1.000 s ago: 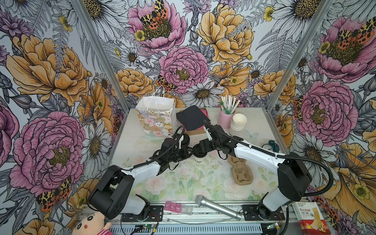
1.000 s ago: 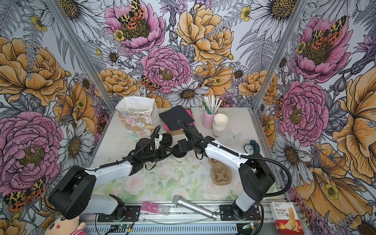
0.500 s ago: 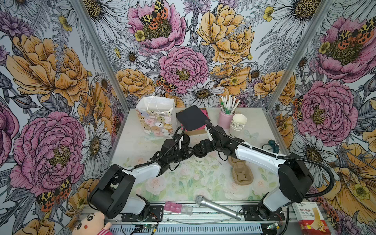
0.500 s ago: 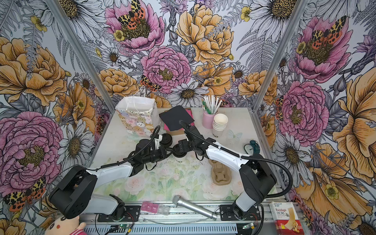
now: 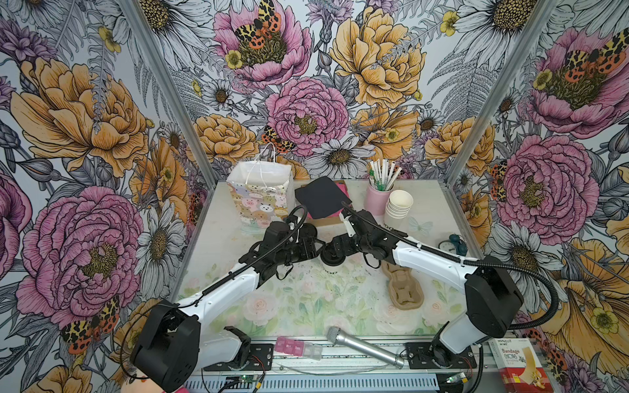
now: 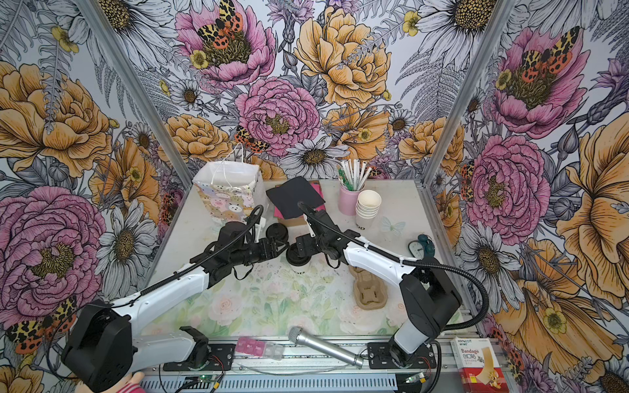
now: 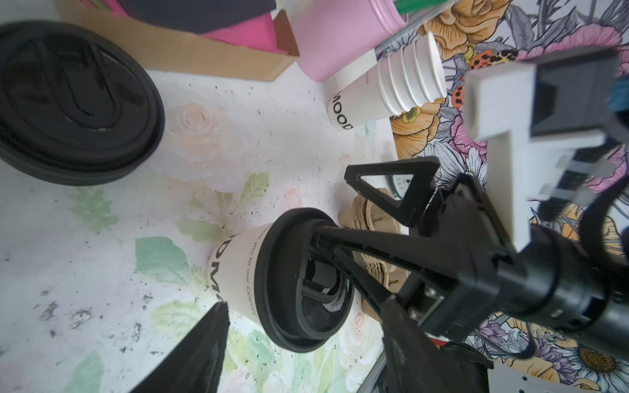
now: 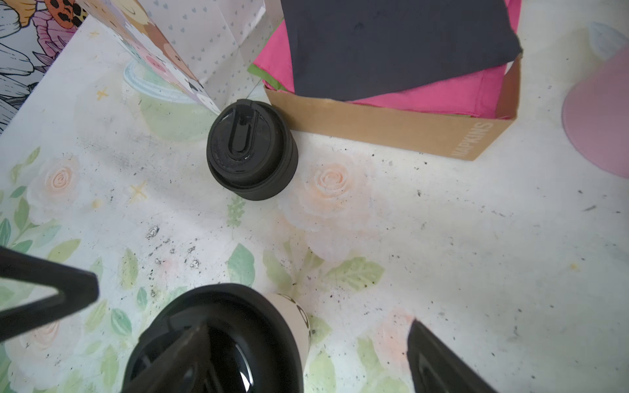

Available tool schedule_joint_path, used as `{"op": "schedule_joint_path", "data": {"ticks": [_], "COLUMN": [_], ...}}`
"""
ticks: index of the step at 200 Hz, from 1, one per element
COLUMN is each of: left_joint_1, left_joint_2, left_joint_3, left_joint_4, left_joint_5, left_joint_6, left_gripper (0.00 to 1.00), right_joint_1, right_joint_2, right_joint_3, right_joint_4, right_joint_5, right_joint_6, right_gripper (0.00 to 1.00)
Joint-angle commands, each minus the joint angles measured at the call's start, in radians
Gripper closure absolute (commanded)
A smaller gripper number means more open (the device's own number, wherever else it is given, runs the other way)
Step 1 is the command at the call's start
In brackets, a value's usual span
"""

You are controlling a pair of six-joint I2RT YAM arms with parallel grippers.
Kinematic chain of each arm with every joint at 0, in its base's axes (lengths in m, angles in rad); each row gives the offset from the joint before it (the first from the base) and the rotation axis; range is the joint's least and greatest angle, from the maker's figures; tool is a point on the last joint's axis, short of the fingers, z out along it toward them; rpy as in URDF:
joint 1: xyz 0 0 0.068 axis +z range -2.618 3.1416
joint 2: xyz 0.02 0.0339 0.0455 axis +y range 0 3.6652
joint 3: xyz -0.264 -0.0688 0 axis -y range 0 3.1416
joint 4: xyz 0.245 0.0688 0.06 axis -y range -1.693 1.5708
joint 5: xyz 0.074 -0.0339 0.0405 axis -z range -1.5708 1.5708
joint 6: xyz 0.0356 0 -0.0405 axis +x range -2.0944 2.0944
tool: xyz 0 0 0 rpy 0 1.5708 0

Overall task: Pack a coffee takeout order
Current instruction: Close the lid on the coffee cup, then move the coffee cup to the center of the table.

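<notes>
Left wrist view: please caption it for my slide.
Right pincer, open, rests one finger on the paper cup's black lid.

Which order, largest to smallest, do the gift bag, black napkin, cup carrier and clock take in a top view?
Largest: gift bag.
Next: black napkin and cup carrier, about alike, so unranked.
Smallest: clock.

Bright even light, soft shadows, wrist views blurred

White arm links (image 5: 224, 289), black joints (image 5: 490, 299), ribbed black cables (image 5: 557, 303).
</notes>
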Motion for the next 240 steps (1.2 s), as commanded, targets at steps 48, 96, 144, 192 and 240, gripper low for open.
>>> {"op": "schedule_joint_path", "data": {"ticks": [48, 96, 144, 192, 240], "left_joint_1": [0.107, 0.118, 0.125, 0.161, 0.184], "left_joint_2": [-0.046, -0.025, -0.017, -0.066, -0.100], "left_joint_3": [0.019, 0.007, 0.004, -0.030, -0.051], "left_joint_4": [-0.055, -0.024, -0.011, -0.027, -0.037], "left_joint_5": [0.053, 0.060, 0.062, 0.052, 0.062], "left_joint_6": [0.075, 0.073, 0.071, 0.075, 0.088], "left_gripper": [0.19, 0.19, 0.18, 0.12, 0.05], "right_joint_1": [0.011, 0.038, 0.050, 0.087, 0.149], "right_joint_2": [-0.036, -0.058, -0.067, -0.073, -0.018], "right_joint_3": [0.040, 0.032, 0.058, 0.065, 0.104], "right_joint_4": [-0.137, -0.137, -0.137, -0.148, -0.209], "right_joint_5": [-0.056, -0.138, -0.117, -0.123, -0.046], "right_joint_6": [-0.084, -0.080, -0.086, -0.119, -0.142], "right_gripper": [0.06, 0.04, 0.02, 0.01, 0.01]}}
